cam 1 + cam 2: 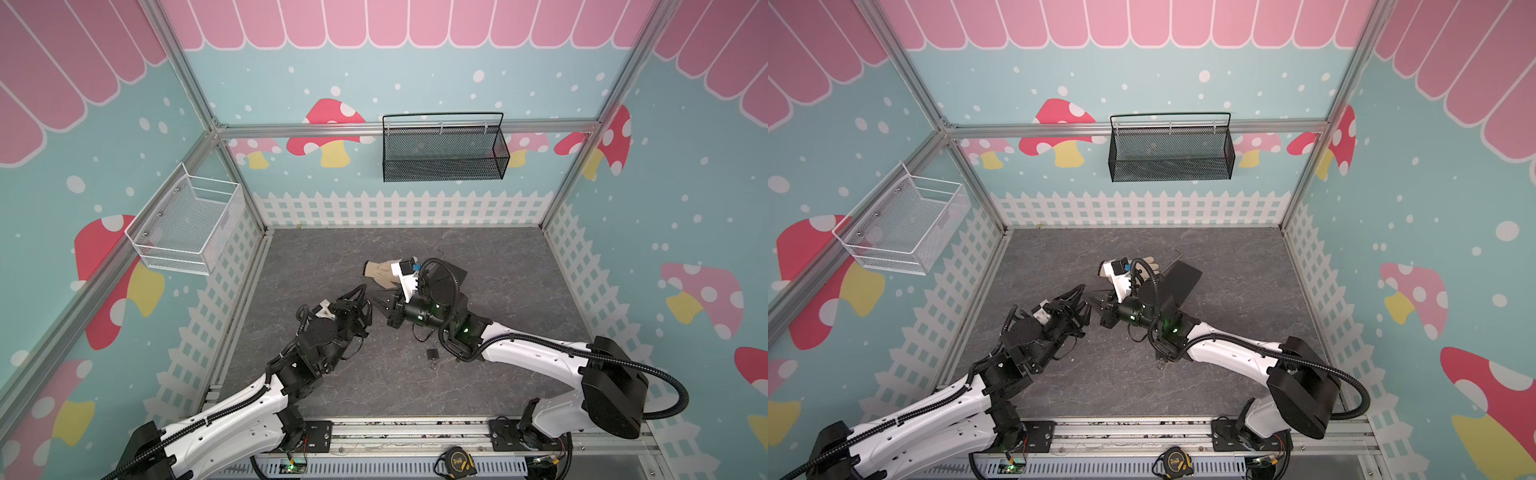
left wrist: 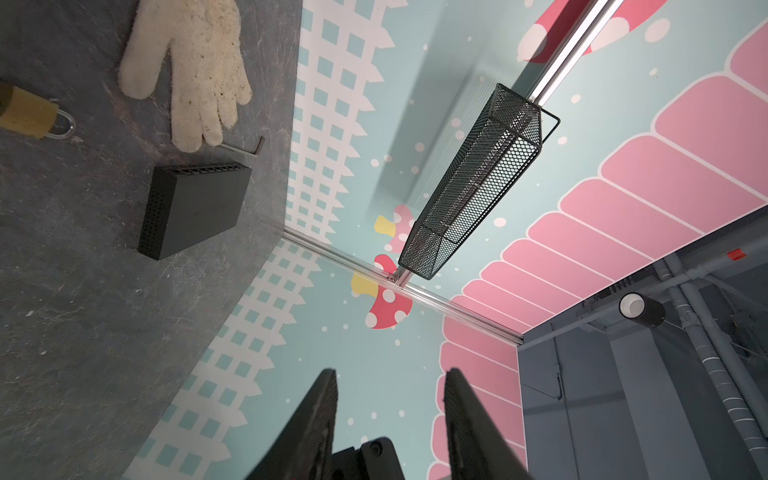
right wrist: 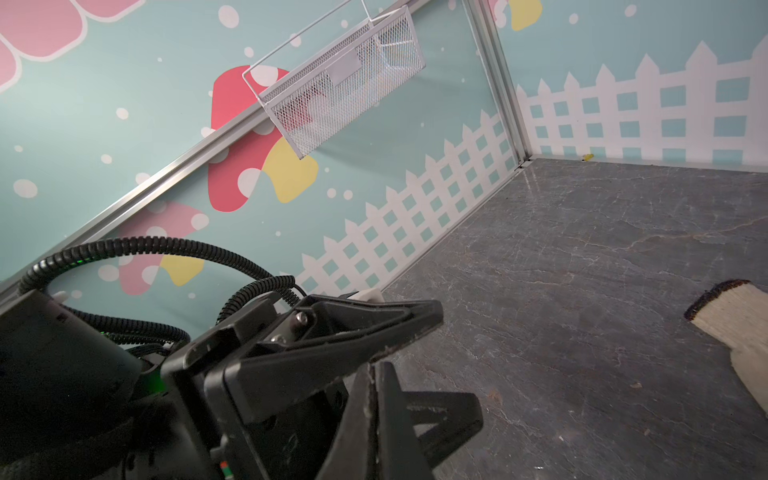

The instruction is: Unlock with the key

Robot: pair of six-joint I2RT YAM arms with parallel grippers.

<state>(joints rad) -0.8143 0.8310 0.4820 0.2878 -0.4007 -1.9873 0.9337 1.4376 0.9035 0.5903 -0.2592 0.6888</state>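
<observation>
Left wrist view: left hand [image 2: 390,374] is hovering released and empty, padlock [image 2: 29,112] lying ahead of it; right hand [image 3: 374,370] is clenching (key not discernible). Judged next: taking over what the right hand holds.

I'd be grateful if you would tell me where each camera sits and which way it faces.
Top views: high above the front, looking down at the grey table; left arm and right arm show, left gripper and right gripper close together.
Left wrist: behind its open fingers, aimed at the back corner and black mesh basket; padlock and glove on the table.
Right wrist: behind its shut fingers, facing the left gripper and white mesh basket.
Shared: both wrist views catch the glove.
</observation>
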